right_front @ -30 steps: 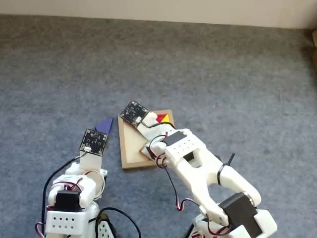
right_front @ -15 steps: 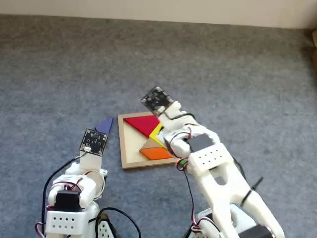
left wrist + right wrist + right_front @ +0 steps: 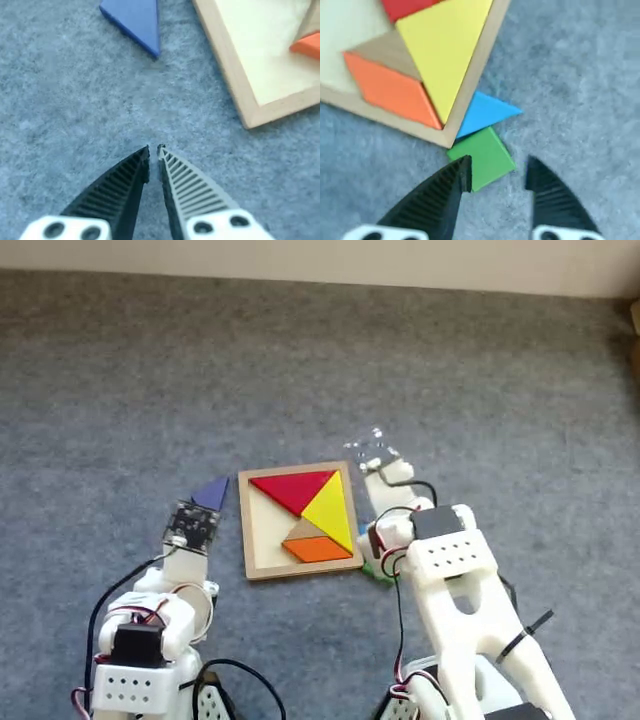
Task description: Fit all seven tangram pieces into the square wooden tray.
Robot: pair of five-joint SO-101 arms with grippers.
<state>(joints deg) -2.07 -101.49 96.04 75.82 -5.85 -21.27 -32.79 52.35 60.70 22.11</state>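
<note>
Tray: the tray (image 3: pixel 246 530) is lying between the two arms, seemingly holding four pieces, with bare wood showing on the side toward the left arm.

Loose pieces: three are lying on the carpet. A green square (image 3: pixel 482 157) and a light-blue triangle (image 3: pixel 485 112) are touching the tray's near corner on the right arm's side, and a dark-blue triangle (image 3: pixel 135 17) is lying just beside the opposite edge.

Right gripper: the right gripper (image 3: pixel 497 172) is hanging with its jaws spread wide and nothing between them. The green square is sitting just ahead of the tips, slightly toward one finger.

Left gripper: the left gripper (image 3: pixel 154 150) is hovering over carpet, its jaws nearly closed on a hairline gap and gripping nothing. The dark-blue triangle is lying well ahead, its sharp corner pointing back toward the jaws.

Nearer arm: the right arm is probably the better placed, since the square is lying almost within its open jaws.
</note>
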